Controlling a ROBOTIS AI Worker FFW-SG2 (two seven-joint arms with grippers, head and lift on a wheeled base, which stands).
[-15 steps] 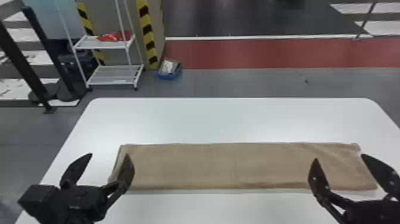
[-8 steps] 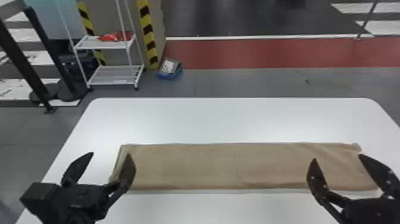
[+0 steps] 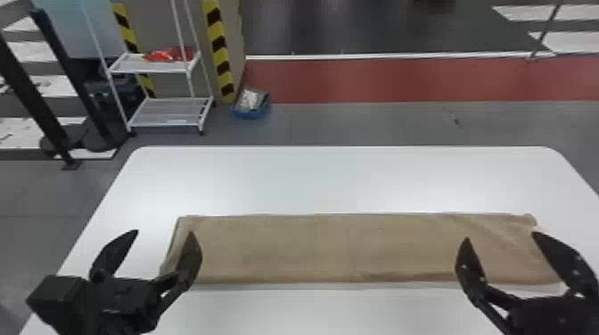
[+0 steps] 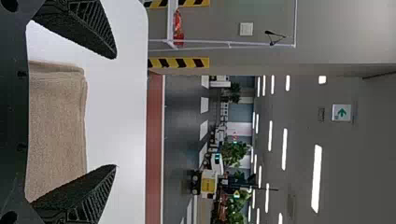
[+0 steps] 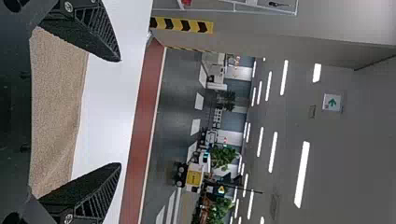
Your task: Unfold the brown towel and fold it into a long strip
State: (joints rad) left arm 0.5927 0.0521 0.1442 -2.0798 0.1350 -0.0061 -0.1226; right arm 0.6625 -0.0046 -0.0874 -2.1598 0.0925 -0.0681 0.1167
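Left wrist view: brown towel [image 4: 58, 126]; green-arrow sign [image 4: 341, 113]

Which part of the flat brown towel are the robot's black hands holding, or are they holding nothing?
Nothing is held: the black two-fingered left gripper and right gripper are both open, with the brown cloth towel lying on the table.

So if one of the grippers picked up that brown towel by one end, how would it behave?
The brown towel would probably sag rather than stay stiff, since its cloth shows soft creases. It looks layered at its left end, so the fold might slip open. Lying flat, it seems unlikely to roll.
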